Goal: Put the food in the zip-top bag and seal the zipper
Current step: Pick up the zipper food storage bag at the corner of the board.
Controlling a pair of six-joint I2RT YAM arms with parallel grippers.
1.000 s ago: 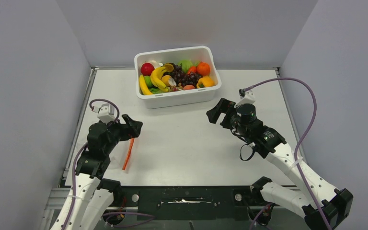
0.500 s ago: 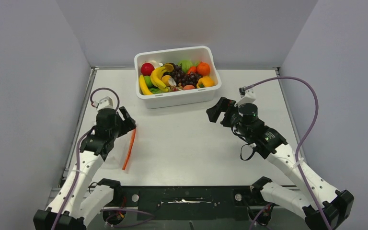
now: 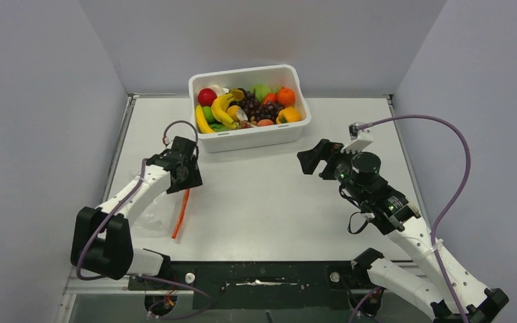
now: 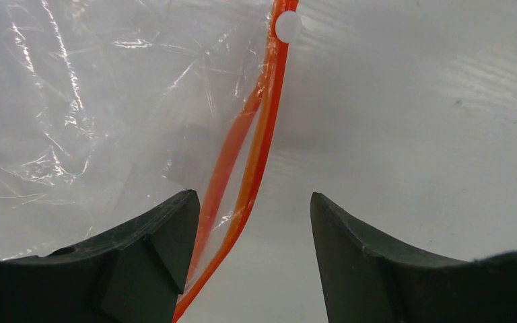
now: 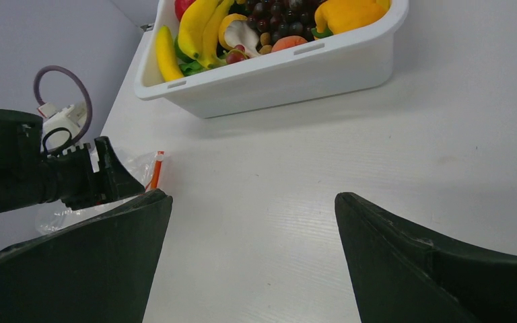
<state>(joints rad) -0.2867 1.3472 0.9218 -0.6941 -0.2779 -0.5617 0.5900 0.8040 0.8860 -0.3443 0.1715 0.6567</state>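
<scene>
at the left of the overhead frame my left gripper [image 4: 252,202] is spread wide, with the zipper [image 4: 259,134] between its fingers. i judge it is there to catch the mouth of the zip-top bag [image 4: 87,101], flat on the tabletop [image 3: 276,202]. upper centre, the food [image 3: 249,106] fills the white tub [image 3: 252,140]. at right, the right gripper [image 3: 309,158] hangs wide open, facing that tub.

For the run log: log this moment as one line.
left gripper open over zipper | right gripper open, empty | food in white tub | zip-top bag unsealed, no food inside
</scene>
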